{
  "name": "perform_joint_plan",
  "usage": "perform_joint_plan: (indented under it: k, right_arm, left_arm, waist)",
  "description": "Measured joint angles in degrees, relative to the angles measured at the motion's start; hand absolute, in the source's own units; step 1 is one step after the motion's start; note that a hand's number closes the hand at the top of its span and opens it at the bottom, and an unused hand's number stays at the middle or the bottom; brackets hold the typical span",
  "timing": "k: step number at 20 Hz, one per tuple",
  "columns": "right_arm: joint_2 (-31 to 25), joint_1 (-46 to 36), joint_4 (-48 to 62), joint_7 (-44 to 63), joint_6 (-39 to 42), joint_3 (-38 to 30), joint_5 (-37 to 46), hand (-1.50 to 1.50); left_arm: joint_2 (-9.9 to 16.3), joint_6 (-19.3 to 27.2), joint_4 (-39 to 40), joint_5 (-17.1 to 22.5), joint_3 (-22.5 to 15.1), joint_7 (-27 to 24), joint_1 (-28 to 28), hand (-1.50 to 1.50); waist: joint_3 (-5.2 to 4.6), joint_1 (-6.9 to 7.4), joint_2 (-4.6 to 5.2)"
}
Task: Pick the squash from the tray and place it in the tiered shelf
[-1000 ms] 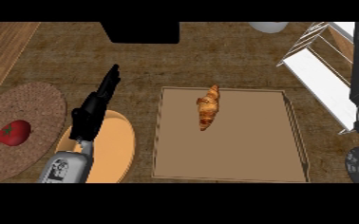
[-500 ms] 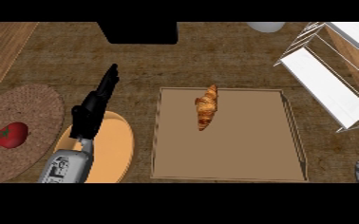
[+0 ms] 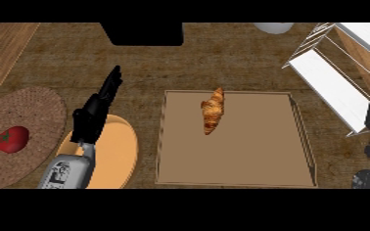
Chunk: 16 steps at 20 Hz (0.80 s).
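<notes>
Counter [image 3: 217, 63] carries a tiered shelf [image 3: 329, 83] at its right edge, untouched. Tray [image 3: 239, 166] sits mid-counter; the squash [image 3: 212, 111], looking more like a croissant, lies near the tray's far edge, ungrasped. Left hand [image 3: 98, 107] rests left of the tray, fingers straight and pressed together, empty. Pick step not begun; next move calls for reaching the squash, likely with the right hand [image 3: 363, 176], barely visible at the lower right edge; fingers indiscernible.

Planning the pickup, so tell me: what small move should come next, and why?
Probably swing the right robot hand leftward over the tray toward the food, which looks like a croissant rather than a squash. The left hand is open, holds nothing, and sits above the orange plate left of the tray, apart from the croissant.
</notes>
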Motion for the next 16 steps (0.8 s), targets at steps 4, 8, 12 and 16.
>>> perform_joint_plan:
  k: [4, 8, 12, 16]
  right_arm:
    - [1.7, -0.59, -4.21, -1.24, -1.62, -0.42, -1.83, -1.5]
    - [3.59, -1.04, -7.64, -2.46, -2.82, -0.12, -4.32, -1.5]
    - [3.48, -1.62, -10.08, -3.99, -3.54, 0.07, -8.39, -1.5]
    - [3.83, -2.56, -14.56, -4.63, -4.57, 0.87, -8.86, -1.5]
  left_arm:
    - [0.14, -0.24, -0.2, 0.12, 0.38, -0.1, -0.06, 0.0]
    - [-0.69, 0.09, -0.08, -0.35, -0.14, -0.38, 0.64, 0.0]
    - [-0.9, 0.2, 0.78, -0.58, 0.24, -0.91, 0.37, 0.0]
    - [-0.74, -0.3, 1.55, -0.34, 0.73, -1.41, 0.16, 0.0]
  waist:
    - [0.02, -0.03, -0.07]
    - [0.02, -0.09, -0.1]
    - [0.04, -0.23, -0.08]
    - [0.02, -0.26, -0.1]
